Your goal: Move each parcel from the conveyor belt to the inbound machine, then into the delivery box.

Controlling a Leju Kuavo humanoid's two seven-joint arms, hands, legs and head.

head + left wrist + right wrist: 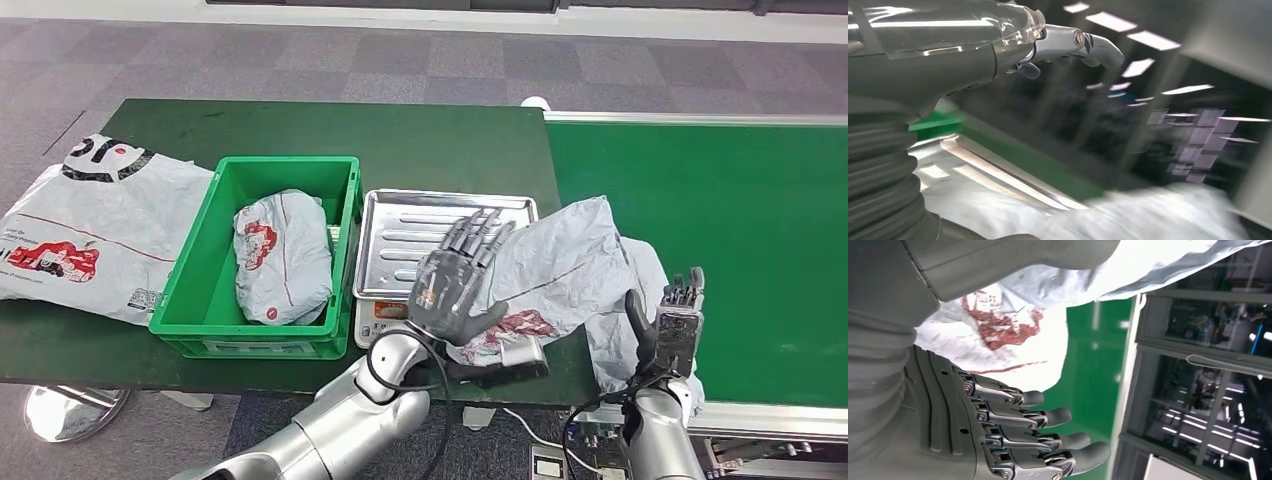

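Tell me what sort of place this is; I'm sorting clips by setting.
Probably a parcel-sorting test station indoors: a green conveyor belt, grey mail bags, a scale with a metal tray and a green crate on a table.

Even, bright overhead light fills the head view, which is sharp, with soft shadows. The left wrist view is heavily motion-blurred, ceiling lights smeared into streaks. The right wrist view is crisp up close, with glare on the glass.
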